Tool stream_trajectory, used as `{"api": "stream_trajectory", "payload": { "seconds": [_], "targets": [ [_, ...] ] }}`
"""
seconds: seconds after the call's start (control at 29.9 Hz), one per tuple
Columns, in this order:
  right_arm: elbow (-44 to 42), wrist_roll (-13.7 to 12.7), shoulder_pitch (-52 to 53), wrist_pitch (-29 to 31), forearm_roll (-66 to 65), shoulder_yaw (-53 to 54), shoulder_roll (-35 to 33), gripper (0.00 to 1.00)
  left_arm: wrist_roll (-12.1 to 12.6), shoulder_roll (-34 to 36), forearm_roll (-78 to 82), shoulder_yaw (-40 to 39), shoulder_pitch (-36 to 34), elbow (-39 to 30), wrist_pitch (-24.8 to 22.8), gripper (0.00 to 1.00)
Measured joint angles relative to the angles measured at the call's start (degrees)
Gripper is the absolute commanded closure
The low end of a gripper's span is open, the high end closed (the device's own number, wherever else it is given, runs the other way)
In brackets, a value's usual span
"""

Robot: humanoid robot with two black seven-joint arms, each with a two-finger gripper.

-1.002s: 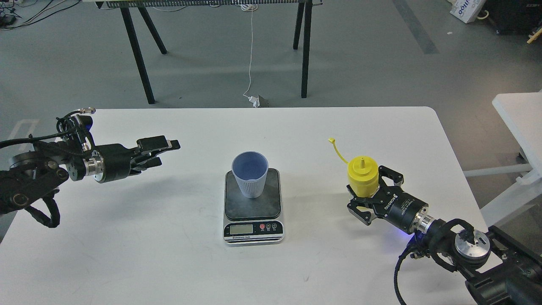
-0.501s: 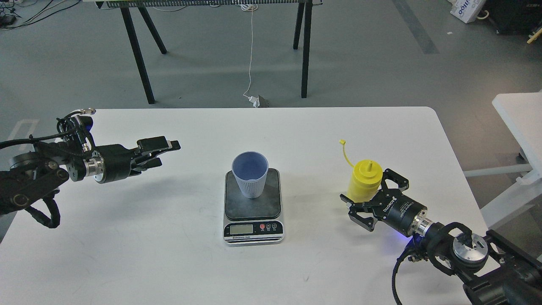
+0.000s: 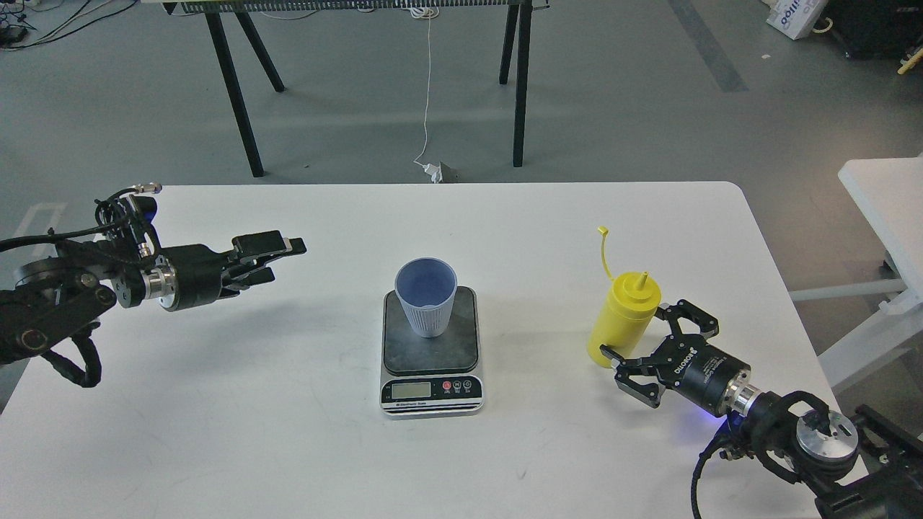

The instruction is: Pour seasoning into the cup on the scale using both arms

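Note:
The yellow seasoning bottle (image 3: 621, 321) stands on the white table (image 3: 288, 447), right of the scale, its cap strap sticking up. My right gripper (image 3: 649, 342) is open just off the bottle's lower right side, its fingers (image 3: 634, 378) spread and holding nothing. The light blue cup (image 3: 427, 299) stands upright on the scale (image 3: 431, 353) at the table's middle. My left gripper (image 3: 277, 259) hovers over the table's left part, well left of the cup, open and empty.
The table's right edge (image 3: 786, 303) is close to my right arm. A second white table (image 3: 883, 194) stands further right. Black trestle legs (image 3: 238, 94) and a white cable (image 3: 427, 94) are on the floor behind.
My right gripper has let go of the seasoning bottle and drawn back down and to the right. The bottle now stands on the table. The left arm, cup and scale have not moved.

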Motion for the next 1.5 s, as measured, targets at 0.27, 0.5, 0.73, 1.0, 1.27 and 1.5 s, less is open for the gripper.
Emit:
{"api": "stream_trajectory", "payload": {
  "seconds": [0.27, 0.5, 0.73, 1.0, 1.27, 1.5],
  "targets": [
    [5.15, -0.07, -3.58, 0.00, 0.14, 0.54, -4.90, 0.03, 0.00, -0.01, -0.02, -0.04, 0.01, 0.00, 0.00, 0.00],
    [15.28, -0.07, -8.49, 0.00, 0.08, 2.64, -11.97, 0.03, 0.00, -0.24, -0.02, -0.06, 0.08, 0.00, 0.00, 0.00],
    [18.43, 0.30, -8.99, -0.01, -0.20, 8.23, -18.71, 0.01, 0.00, 0.08, -2.24, -0.13, 0.09, 0.00, 0.00, 0.00],
    [14.16, 0.37, 1.48, -0.01, -0.60, 11.92, -19.17, 0.01, 0.00, 1.35, -8.28, -1.78, -0.12, -0.23, 0.00, 0.00],
    [4.54, 0.37, 14.58, -0.01, -0.74, 6.87, -18.26, 0.01, 0.00, 2.77, -9.81, -11.69, -0.65, -1.29, 0.00, 0.00],
    [-0.80, 0.37, 19.44, -0.01, -0.74, 5.48, -16.74, 0.01, 0.00, 2.74, -12.89, -13.94, -3.69, -1.33, 0.00, 0.00]
  ]
}}
